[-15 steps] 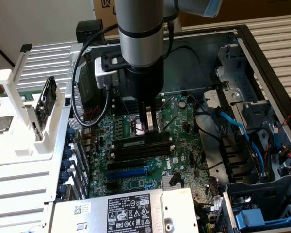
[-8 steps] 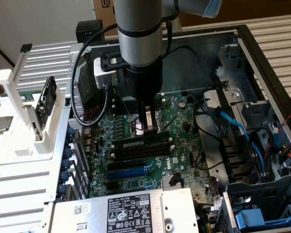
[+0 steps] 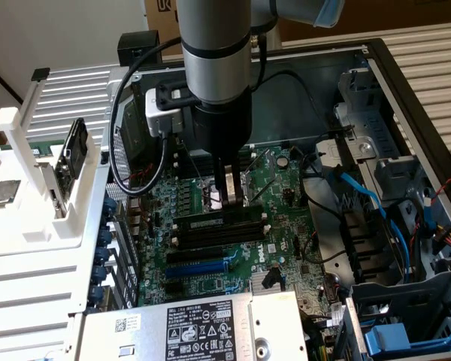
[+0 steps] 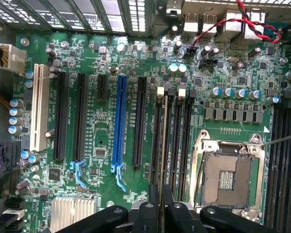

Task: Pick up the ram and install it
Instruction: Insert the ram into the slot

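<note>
My gripper (image 3: 230, 197) reaches down onto the green motherboard (image 3: 286, 203) inside the open computer case. It is shut on the ram (image 3: 210, 221), a long dark stick with a small pale label. The stick stands on edge along a memory slot, with other slots between it and the processor socket. In the wrist view the ram (image 4: 162, 145) shows edge-on as a thin line. It runs between the black memory slots (image 4: 182, 141) and up between the two fingers of the gripper (image 4: 161, 209). Whether the stick is fully seated I cannot tell.
The bare processor socket (image 4: 228, 170) lies beside the slots, and a blue expansion slot (image 4: 120, 121) on their other side. The power supply (image 3: 203, 327) sits in front. Drive cages with blue cables (image 3: 376, 203) fill the exterior view's right. A white fixture (image 3: 37, 195) holds another board (image 3: 75, 149) outside the case.
</note>
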`<state>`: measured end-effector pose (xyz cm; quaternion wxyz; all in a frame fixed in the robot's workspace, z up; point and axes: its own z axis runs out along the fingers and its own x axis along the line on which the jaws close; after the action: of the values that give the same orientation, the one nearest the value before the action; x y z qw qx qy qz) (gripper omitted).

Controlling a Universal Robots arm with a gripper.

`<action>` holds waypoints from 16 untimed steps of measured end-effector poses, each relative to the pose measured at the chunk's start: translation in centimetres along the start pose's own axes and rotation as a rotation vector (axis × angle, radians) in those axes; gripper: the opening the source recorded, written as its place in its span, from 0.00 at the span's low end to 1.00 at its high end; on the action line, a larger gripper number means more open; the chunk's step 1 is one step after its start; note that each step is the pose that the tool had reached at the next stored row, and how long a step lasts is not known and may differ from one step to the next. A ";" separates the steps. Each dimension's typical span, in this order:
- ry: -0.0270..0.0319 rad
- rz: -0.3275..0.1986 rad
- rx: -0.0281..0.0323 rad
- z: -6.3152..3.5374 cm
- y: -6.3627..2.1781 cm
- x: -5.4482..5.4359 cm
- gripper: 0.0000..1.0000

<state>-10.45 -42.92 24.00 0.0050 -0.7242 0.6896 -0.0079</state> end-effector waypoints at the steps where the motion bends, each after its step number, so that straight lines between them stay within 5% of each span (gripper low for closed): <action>1: -0.0004 0.000 0.0003 0.05 0.00 0.0 0.13; 16: 0.0002 0.000 -0.0003 0.40 0.03 0.2 0.13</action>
<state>-10.46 -43.13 23.60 0.0049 -0.7242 0.6896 -0.0079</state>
